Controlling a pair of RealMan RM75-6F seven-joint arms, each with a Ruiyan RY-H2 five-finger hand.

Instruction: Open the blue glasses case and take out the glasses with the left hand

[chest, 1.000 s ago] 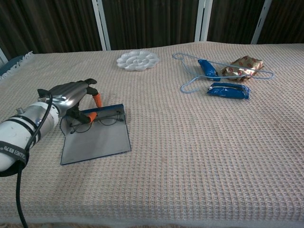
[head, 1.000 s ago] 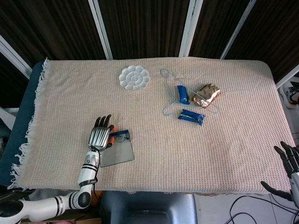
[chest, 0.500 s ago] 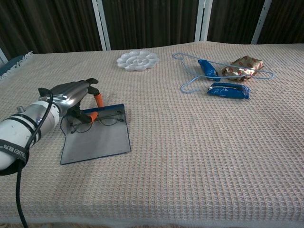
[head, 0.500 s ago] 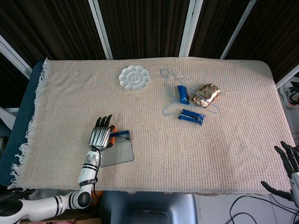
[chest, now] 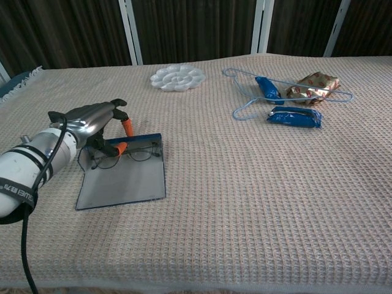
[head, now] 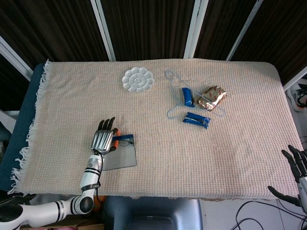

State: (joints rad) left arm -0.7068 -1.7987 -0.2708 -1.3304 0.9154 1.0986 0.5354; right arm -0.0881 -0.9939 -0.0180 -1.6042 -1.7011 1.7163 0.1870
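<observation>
Chest cam showed the left hand (chest: 92, 119) at the glasses (chest: 128, 151) on the open case (chest: 122, 177), while only the head cam caught the right hand (head: 296, 165), fingers spread and empty.

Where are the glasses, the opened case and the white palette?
glasses (chest: 139, 152), chest view, on the thin wire frame
glasses case (chest: 122, 182), chest view, on the flat grey inner flap
white palette (head: 138, 79), head view, on its centre well

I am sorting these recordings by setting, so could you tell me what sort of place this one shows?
Probably a lab or test bench for tabletop handling, not a home. A table covered with a beige waffle-weave cloth carries unrelated props: a white paint palette, a blue wire hanger and snack packets. Dark panelled partitions stand behind.
</observation>
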